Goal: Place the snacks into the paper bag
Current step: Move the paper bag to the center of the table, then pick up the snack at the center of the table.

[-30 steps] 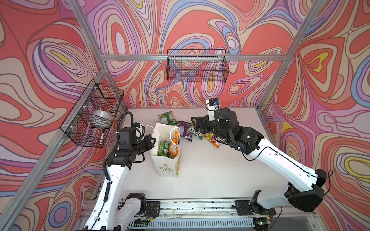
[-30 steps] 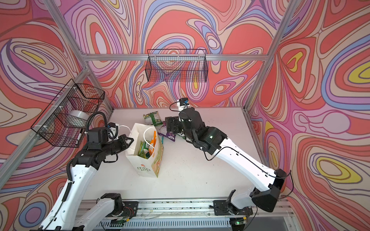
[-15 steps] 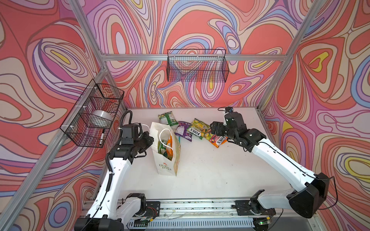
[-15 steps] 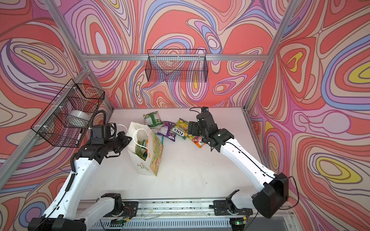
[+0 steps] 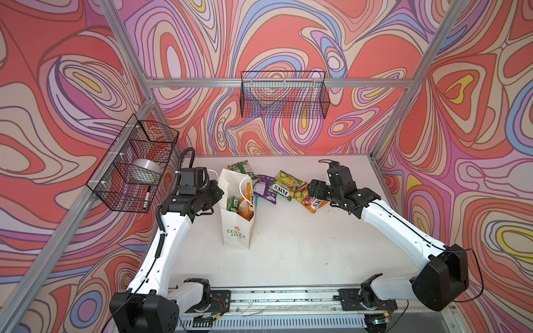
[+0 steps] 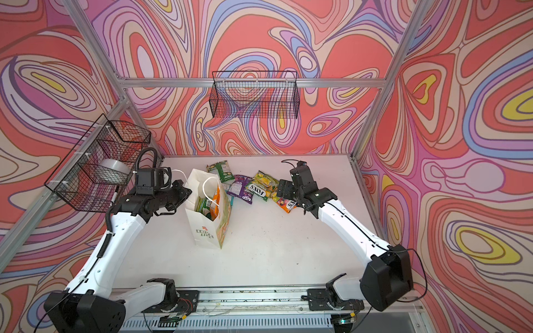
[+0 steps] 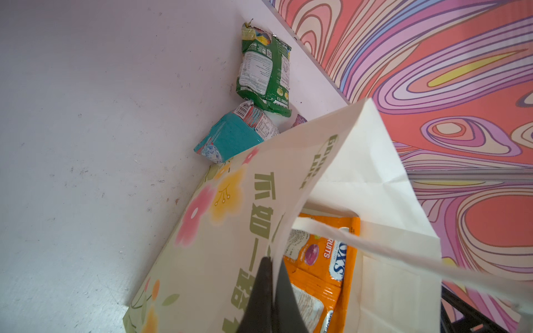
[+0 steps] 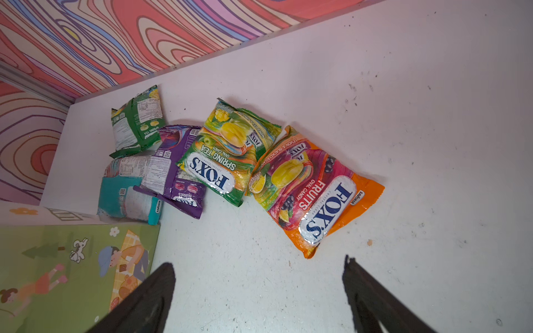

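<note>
White paper bag (image 5: 235,227) stands upright left of centre on the scuffed white table (image 5: 302,245), with orange and green snacks (image 5: 240,204) inside. Loose pouches (image 8: 219,161) lie just behind and beside it. Swirl-printed walls (image 5: 288,34), a wire basket (image 5: 284,98) at the back. Left gripper (image 7: 269,268) pinched shut on the bag's rim. Right gripper (image 8: 258,261) spread wide, empty, apparently just short of the orange pouch (image 8: 317,196). A second ago it hung nearer the bag.
</note>
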